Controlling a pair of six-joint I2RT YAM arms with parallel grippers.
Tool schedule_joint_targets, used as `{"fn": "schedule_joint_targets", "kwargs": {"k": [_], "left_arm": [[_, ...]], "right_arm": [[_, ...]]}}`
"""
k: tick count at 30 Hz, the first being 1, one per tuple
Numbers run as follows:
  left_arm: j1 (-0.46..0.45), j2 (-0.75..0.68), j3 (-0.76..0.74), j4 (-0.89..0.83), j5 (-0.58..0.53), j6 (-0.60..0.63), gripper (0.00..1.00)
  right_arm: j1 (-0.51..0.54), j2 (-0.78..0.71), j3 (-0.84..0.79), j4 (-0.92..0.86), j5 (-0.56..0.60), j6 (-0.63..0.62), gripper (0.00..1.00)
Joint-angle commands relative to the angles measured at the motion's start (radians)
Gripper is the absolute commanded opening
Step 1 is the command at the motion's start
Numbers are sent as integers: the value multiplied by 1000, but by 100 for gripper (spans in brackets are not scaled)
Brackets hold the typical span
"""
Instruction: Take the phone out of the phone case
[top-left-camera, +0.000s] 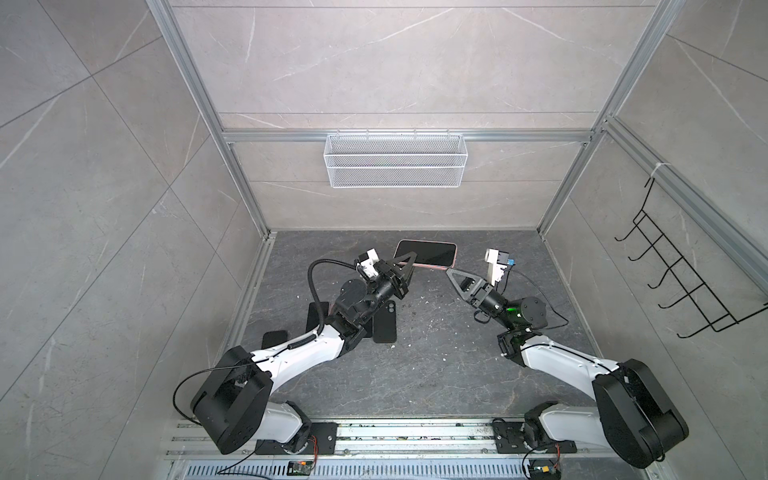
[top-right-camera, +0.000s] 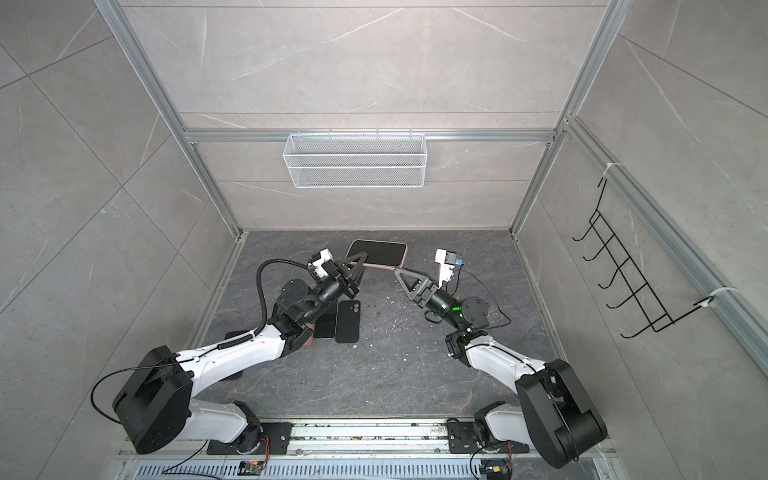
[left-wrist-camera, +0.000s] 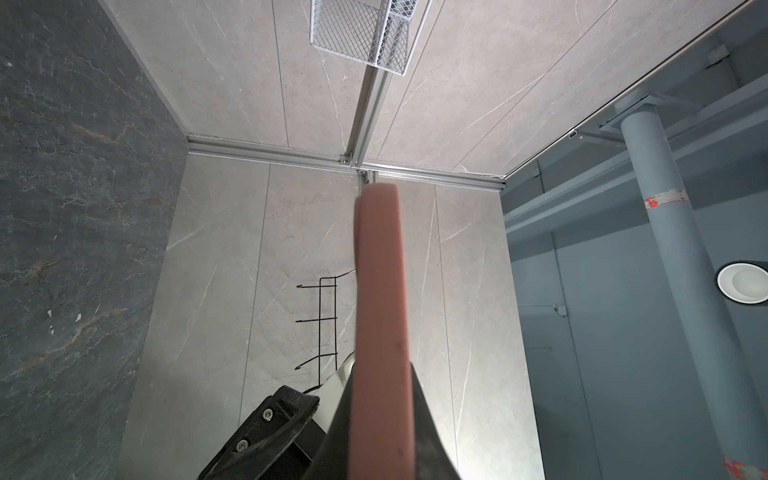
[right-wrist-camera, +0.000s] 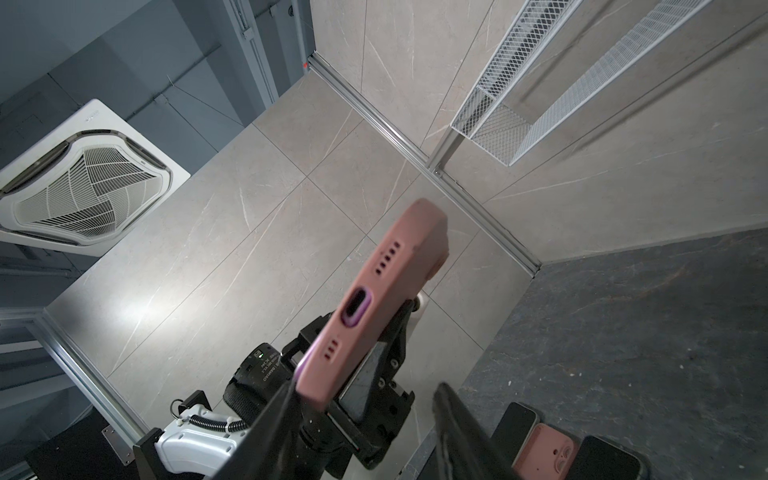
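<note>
The phone (top-left-camera: 428, 252), dark screen up, sits in a pink phone case (top-left-camera: 455, 254) and is held above the dark table in both top views. My left gripper (top-left-camera: 409, 261) is shut on the case's left end; in the left wrist view the pink case edge (left-wrist-camera: 380, 311) runs out from between its black fingers (left-wrist-camera: 424, 415). My right gripper (top-left-camera: 449, 272) is at the case's near right corner. In the right wrist view its jaws stand open around the case's port end (right-wrist-camera: 361, 307), with the corner against one finger (right-wrist-camera: 274, 424) and a gap to the other.
A black phone (top-left-camera: 384, 322) and other dark slabs lie on the table (top-left-camera: 436, 374) under the left arm; a second pink case (right-wrist-camera: 544, 453) lies among them. A white wire basket (top-left-camera: 395, 160) hangs on the back wall. A black hook rack (top-left-camera: 685, 274) hangs on the right wall.
</note>
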Motion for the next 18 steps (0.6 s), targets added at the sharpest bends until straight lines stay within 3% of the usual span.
{"fn": "schedule_joint_targets", "kwargs": {"k": [1, 13, 18], "left_arm": [[-14, -10, 45, 175, 48, 19, 0], [-22, -93, 94, 117, 73, 41, 0], [-25, -139, 74, 99, 74, 54, 0]], "right_arm": [[-3, 35, 32, 7, 21, 20, 51], [-16, 268, -31, 128, 77, 38, 42], [-29, 274, -16, 125, 66, 51, 42]]}}
